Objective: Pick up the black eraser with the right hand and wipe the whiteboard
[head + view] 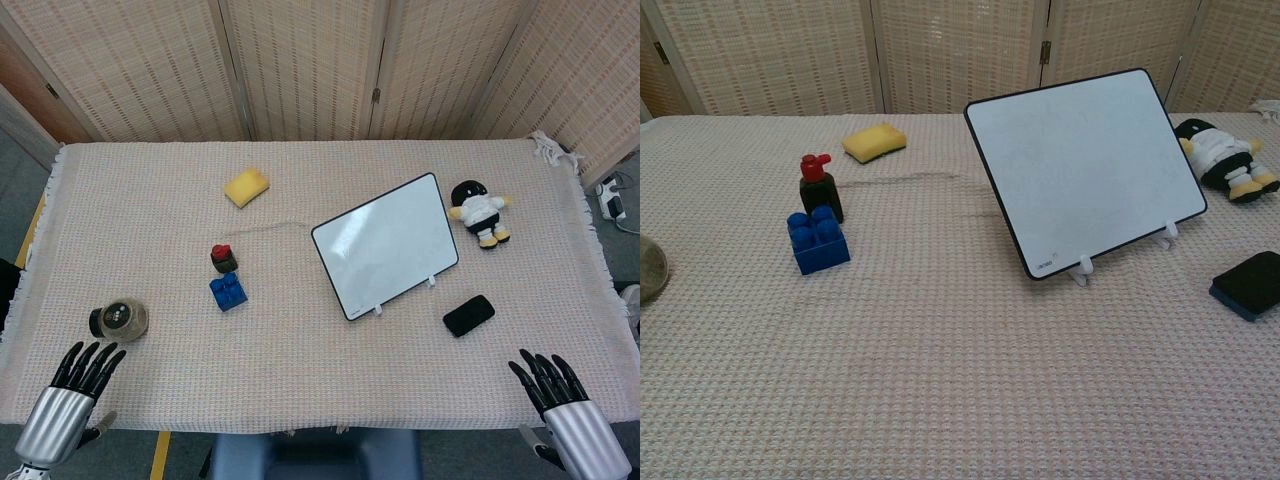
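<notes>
The black eraser (468, 315) lies flat on the cloth, right of the whiteboard's foot; in the chest view the eraser (1250, 283) sits at the right edge. The whiteboard (385, 244) leans back on small white feet in the middle right, its face blank (1087, 166). My right hand (552, 392) hovers at the table's near right edge, fingers spread and empty, a little nearer and to the right of the eraser. Over the near left edge my left hand (82, 373) is likewise spread and empty. Neither hand shows in the chest view.
A blue brick (228, 291) and a black bottle with a red top (224, 257) stand left of centre. A yellow sponge (246, 186) lies at the back. A round dark object (120, 319) sits near the left hand. A plush toy (481, 213) lies right of the board.
</notes>
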You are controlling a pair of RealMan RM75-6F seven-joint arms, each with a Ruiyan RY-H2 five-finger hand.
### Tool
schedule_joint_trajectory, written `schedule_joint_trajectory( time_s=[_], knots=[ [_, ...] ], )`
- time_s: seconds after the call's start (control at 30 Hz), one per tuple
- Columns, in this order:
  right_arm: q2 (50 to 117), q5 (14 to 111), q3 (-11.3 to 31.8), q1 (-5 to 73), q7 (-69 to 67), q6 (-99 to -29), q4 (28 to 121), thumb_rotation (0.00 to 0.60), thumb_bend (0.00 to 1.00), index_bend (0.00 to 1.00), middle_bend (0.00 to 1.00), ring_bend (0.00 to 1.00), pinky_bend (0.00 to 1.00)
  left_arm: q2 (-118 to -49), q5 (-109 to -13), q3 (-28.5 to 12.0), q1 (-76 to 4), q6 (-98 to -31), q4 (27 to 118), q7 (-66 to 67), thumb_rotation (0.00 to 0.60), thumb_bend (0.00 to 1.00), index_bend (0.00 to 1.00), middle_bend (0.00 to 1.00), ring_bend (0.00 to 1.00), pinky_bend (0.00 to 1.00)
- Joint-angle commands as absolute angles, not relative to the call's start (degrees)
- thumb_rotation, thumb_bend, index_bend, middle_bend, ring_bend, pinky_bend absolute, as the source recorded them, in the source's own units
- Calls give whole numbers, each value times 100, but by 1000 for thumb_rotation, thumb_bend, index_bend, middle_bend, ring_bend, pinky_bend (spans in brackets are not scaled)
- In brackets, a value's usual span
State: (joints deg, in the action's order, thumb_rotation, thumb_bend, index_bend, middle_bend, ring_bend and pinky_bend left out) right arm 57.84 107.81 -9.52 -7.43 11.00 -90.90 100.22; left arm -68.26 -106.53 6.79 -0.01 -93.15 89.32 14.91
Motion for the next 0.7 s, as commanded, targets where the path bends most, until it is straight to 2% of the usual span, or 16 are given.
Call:
schedule_joint_trajectory(
  time_s=[0.03, 0.2, 0.37, 0.53, 0.7],
  knots=[
    [5771, 10788, -959, -768, 1081, -9144, 10016, 600, 313, 0, 0, 0, 0, -6841, -10659, 680, -19, -9268, 8936, 1533, 600, 206, 101, 105, 66, 27],
    [5714, 10846, -947, -698, 1052, -9100, 10089, 600, 313, 0, 0, 0, 0, -6840, -10622, 609, -168, -9130, 8913, 1295, 600, 205, 69, 105, 49, 0],
    [5449, 10261, -573, -179, 1627, -8254, 10516, 600, 313, 0, 0, 0, 0, -6909, -10173, 349, -362, -8807, 8909, 1201, 600, 204, 58, 105, 40, 0],
    [5182, 9723, -227, 210, 2384, -7693, 10955, 600, 314, 1, 0, 0, 0, -6937, -9876, 220, -447, -8625, 8913, 1189, 600, 205, 40, 102, 23, 0],
    [4954, 8964, 84, 920, 2034, -6618, 11047, 600, 312, 69, 0, 0, 0, -6979, -9609, 139, -584, -8319, 8930, 1234, 600, 205, 38, 87, 12, 0]
  ],
)
